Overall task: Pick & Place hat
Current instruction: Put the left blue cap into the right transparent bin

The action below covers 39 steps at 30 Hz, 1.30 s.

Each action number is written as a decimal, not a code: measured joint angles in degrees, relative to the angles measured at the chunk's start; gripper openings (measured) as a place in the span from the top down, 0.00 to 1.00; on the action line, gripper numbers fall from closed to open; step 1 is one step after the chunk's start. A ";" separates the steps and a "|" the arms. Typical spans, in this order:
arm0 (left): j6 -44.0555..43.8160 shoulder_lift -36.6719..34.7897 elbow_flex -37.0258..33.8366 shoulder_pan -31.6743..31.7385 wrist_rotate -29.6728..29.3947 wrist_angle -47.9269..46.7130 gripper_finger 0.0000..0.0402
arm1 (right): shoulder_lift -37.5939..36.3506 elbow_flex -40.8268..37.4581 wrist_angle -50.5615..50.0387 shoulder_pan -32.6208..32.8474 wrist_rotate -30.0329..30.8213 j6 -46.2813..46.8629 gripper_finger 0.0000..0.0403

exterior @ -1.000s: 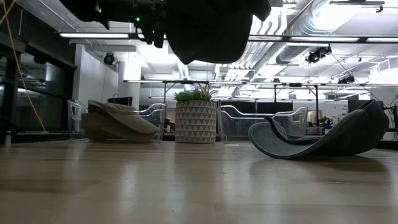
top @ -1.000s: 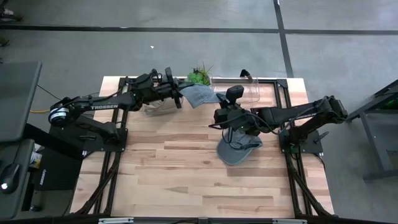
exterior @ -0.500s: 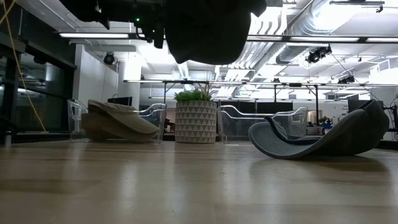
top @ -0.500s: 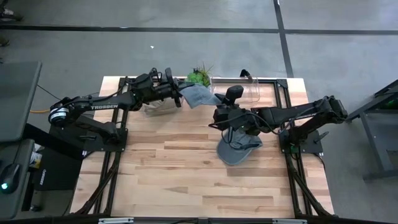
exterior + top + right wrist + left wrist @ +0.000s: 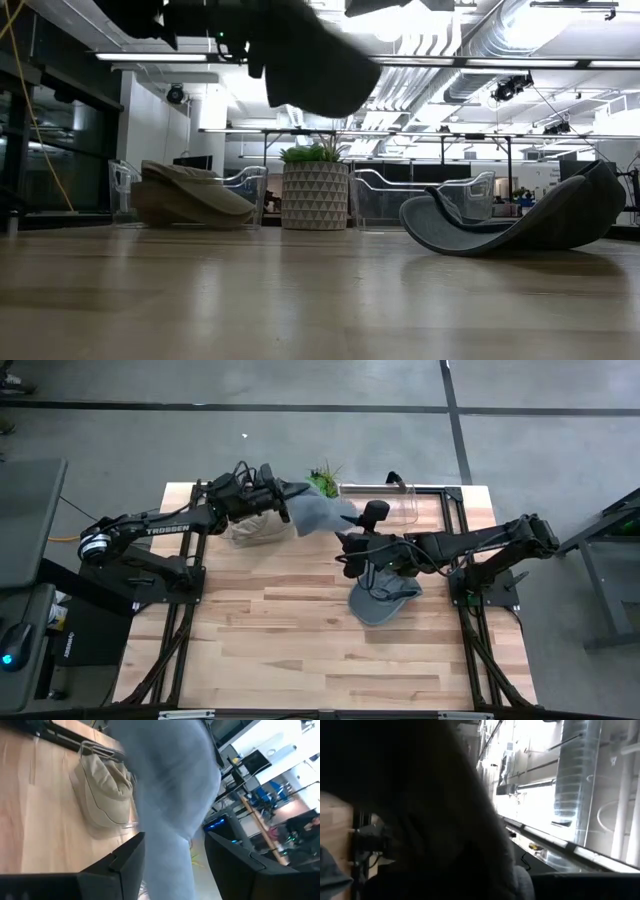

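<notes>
Because the grey hat (image 5: 318, 510) has to travel clear of everything on the table, my left gripper (image 5: 280, 498) has it pinched by one edge and carries it high, near the far edge, so the cloth hangs free toward the middle. From table height it shows only as a dark shape (image 5: 300, 55) well above the wood. Just below that arm the beige hat (image 5: 252, 528) rests at the far-left part of the table (image 5: 280, 640), seemingly set in its clear bin so it stays out of the working lane. The potted plant (image 5: 322, 480) sits at the far edge just beyond the carried hat.

My right gripper (image 5: 345, 545) reaches in toward the hanging cloth, fingers parted with nothing between them; in its own camera the grey fabric (image 5: 170, 795) fills the space just ahead of those fingers (image 5: 125, 855). I judge this is a hand-over or a steadying move. Under that arm a second grey hat (image 5: 385, 600) lies curled on the wood, untouched.
</notes>
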 joint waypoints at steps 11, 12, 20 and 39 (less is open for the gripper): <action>4.17 -0.02 0.14 1.66 6.42 4.60 1.00 | -1.57 0.00 -2.45 -5.15 -10.52 34.45 0.48; 4.33 -0.02 0.36 1.63 7.08 4.56 1.00 | -1.97 0.00 -3.16 -6.76 -13.93 39.09 0.48; 7.83 -0.06 4.07 2.06 11.77 2.50 1.00 | -3.05 0.00 -1.57 -17.77 -33.65 55.92 0.47; 14.25 -1.62 14.12 11.02 22.78 -5.50 1.00 | -5.99 -7.01 16.38 -32.29 -53.73 77.02 0.46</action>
